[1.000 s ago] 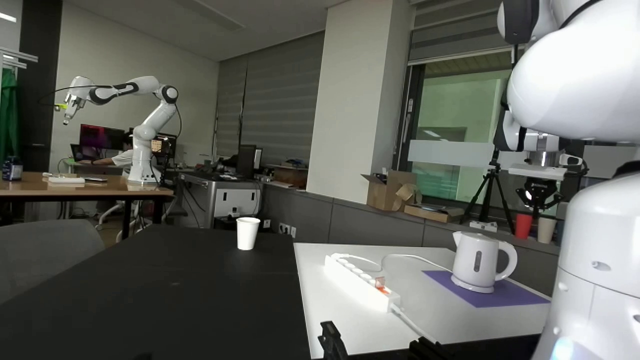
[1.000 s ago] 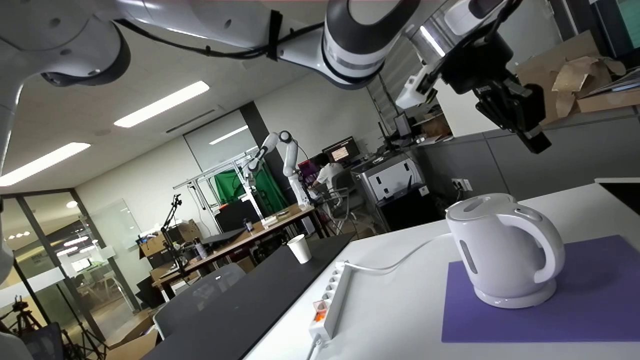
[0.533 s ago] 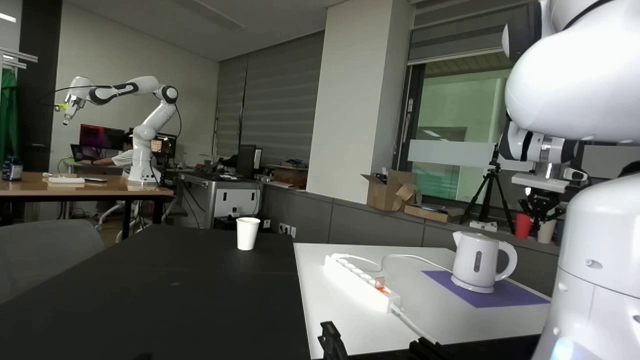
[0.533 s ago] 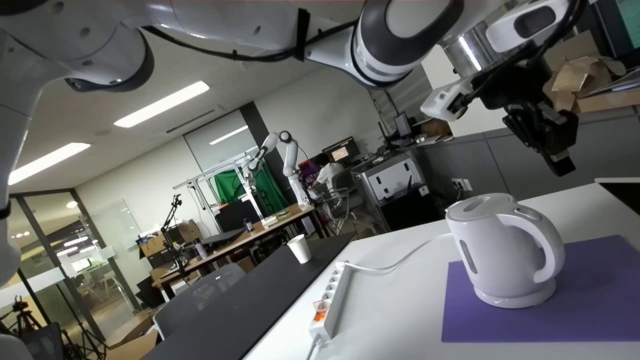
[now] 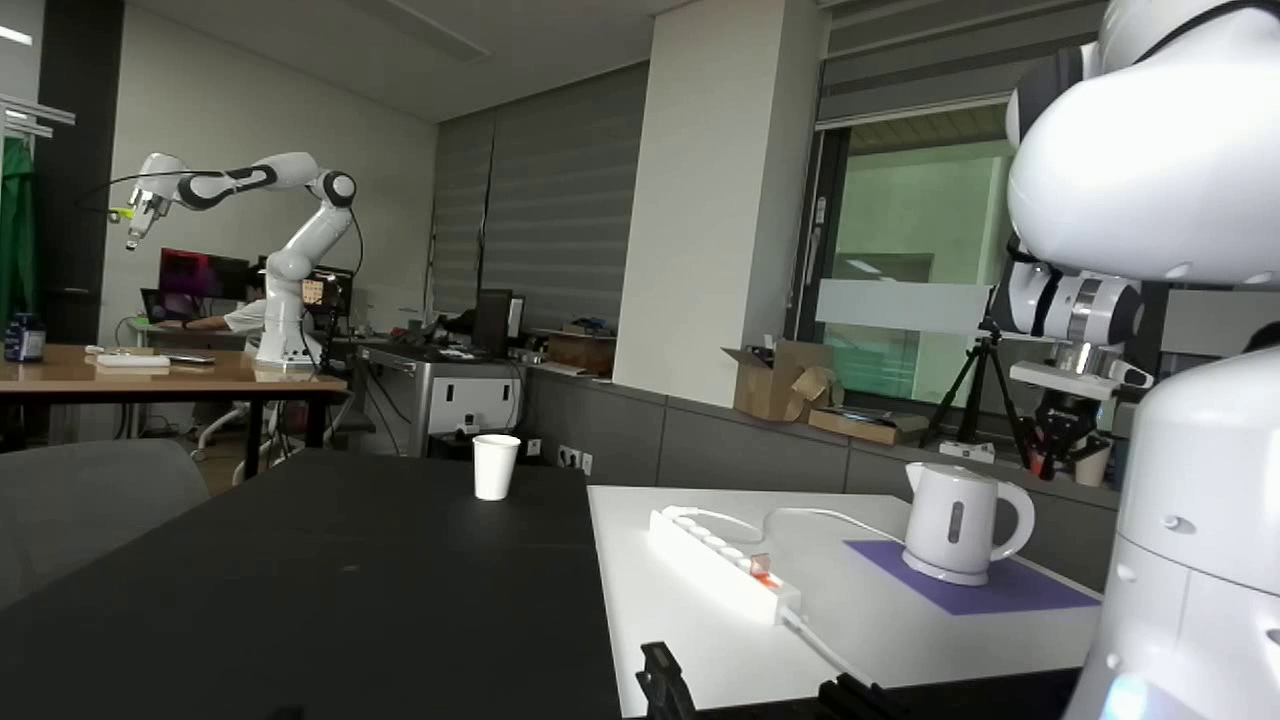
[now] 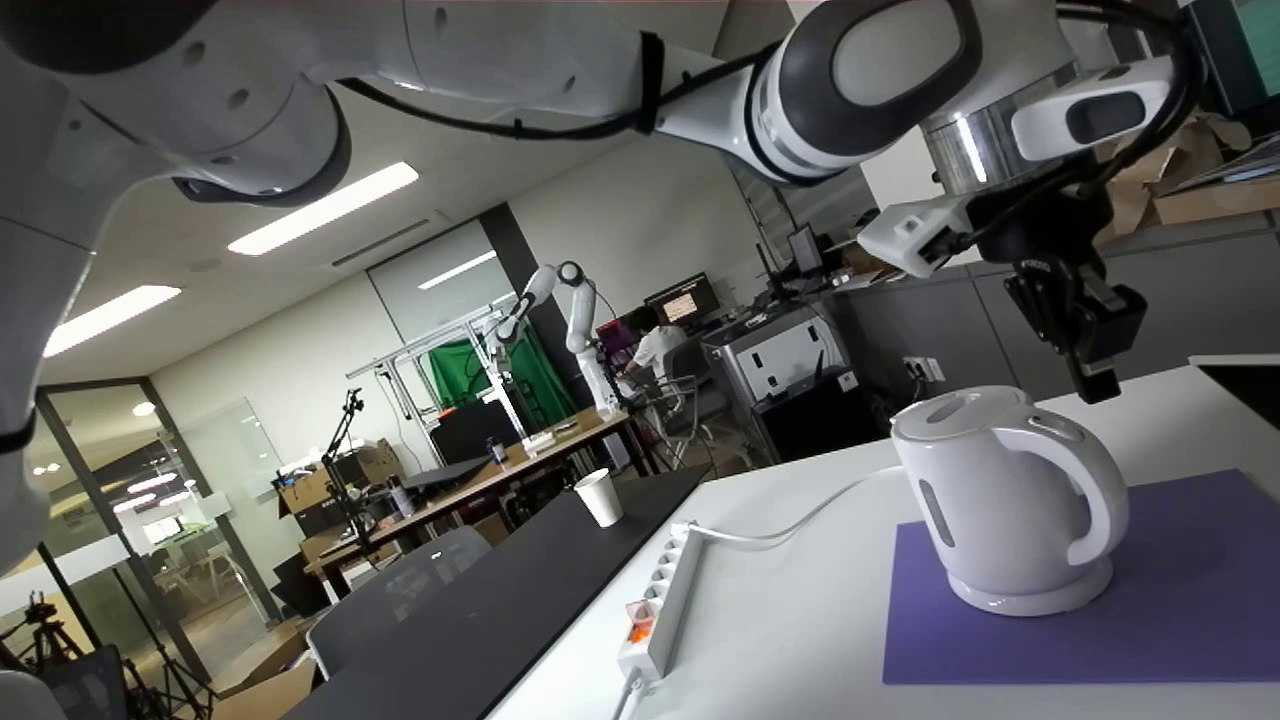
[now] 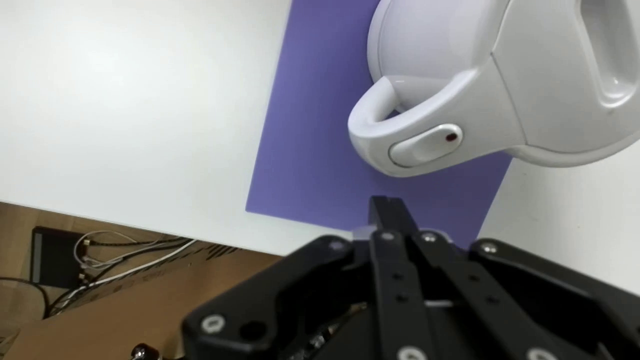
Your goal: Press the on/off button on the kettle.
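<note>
Wrist view: what is the end effector (image 7: 387, 201) doing?

It is hovering near the handle (image 7: 369, 129) of the kettle (image 7: 450, 35), holding its fingers (image 7: 386, 260) closed together.

And the kettle?

It is standing upright, the purple mat (image 6: 1190, 590) lying beneath it on the white tabletop (image 6: 800, 600).

The button (image 7: 425, 146)?

It is sitting atop the kettle's handle, showing a red spot (image 7: 451, 137).

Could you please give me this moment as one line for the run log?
kettle: upright on mat | fingers: shut, empty, apart from kettle | button: not touched, state unclear
</note>
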You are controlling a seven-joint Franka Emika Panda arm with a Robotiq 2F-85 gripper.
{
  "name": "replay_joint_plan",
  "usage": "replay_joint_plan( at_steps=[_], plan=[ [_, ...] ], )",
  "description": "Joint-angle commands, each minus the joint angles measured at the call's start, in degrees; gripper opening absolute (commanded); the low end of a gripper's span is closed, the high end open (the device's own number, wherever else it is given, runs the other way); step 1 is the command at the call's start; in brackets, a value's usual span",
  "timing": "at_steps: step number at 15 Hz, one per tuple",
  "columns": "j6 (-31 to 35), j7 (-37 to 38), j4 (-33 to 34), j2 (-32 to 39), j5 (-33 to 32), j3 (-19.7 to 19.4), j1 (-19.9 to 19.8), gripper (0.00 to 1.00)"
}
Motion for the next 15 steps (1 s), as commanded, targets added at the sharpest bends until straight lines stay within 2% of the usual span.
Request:
replay_joint_plan(
  at_steps=[1,10,15],
  plan=[
    [-4.22,0.16,5.88,3.55,0.09,1.07,-1.14,0.0],
    [-8.26,0.36,11.14,7.51,-0.21,1.63,-1.63,0.0],
    [-9.13,0.46,11.89,6.96,-0.27,1.55,-1.8,0.0]
  ],
)
